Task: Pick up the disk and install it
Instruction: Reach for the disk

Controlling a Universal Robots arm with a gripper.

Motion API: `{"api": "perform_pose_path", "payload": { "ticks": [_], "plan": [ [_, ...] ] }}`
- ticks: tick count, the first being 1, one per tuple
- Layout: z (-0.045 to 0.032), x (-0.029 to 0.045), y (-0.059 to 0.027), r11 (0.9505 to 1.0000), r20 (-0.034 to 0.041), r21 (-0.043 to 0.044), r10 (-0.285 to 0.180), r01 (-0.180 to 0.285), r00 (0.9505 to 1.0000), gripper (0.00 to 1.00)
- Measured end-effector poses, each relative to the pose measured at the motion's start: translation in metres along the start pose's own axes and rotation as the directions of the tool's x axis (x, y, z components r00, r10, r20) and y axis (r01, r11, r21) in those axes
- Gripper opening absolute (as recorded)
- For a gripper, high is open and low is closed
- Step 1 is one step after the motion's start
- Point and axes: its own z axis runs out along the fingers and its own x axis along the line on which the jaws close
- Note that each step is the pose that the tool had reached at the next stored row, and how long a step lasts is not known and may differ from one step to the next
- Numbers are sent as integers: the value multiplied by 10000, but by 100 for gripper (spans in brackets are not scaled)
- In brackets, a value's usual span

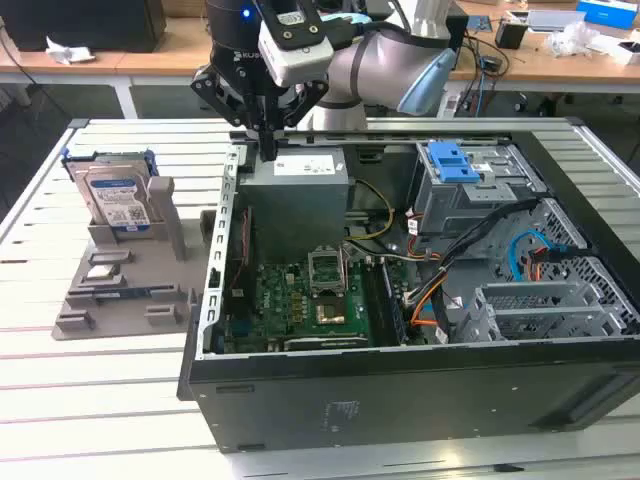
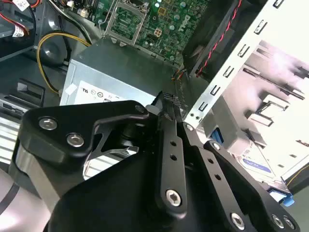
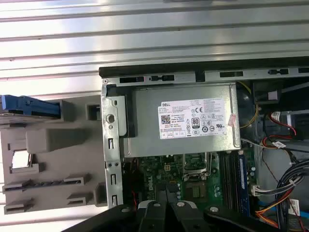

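Note:
The disk [image 1: 118, 200], a silver drive with a white-and-blue label in a blue carrier, stands upright in a grey holder [image 1: 130, 275] at the exterior view's left, outside the computer case. The second wrist view shows part of the disk [image 2: 252, 157], and its blue carrier edge [image 3: 29, 105] is in the first wrist view. My gripper [image 1: 268, 148] hangs over the case's back corner, just above the grey power supply [image 1: 295, 200] and to the right of the disk. The gripper [image 2: 166, 99] has its black fingers pressed together with nothing between them.
The open black computer case [image 1: 400, 385] holds a green motherboard [image 1: 300, 300], coloured cables and a grey drive cage [image 1: 480, 195] with a blue latch piece [image 1: 452, 160]. All rests on a white slatted table [image 1: 90, 400]. Cluttered desks stand behind.

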Motion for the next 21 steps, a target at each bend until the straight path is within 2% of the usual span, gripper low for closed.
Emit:
{"api": "perform_pose_path", "payload": {
  "ticks": [9,15,21],
  "plan": [
    [-4,125,-9,10000,0,0,0,0,10000,10],
    [-5,181,-13,10000,0,0,0,0,10000,10],
    [-8,278,-21,10000,0,1,0,0,10000,10]
  ]
}}
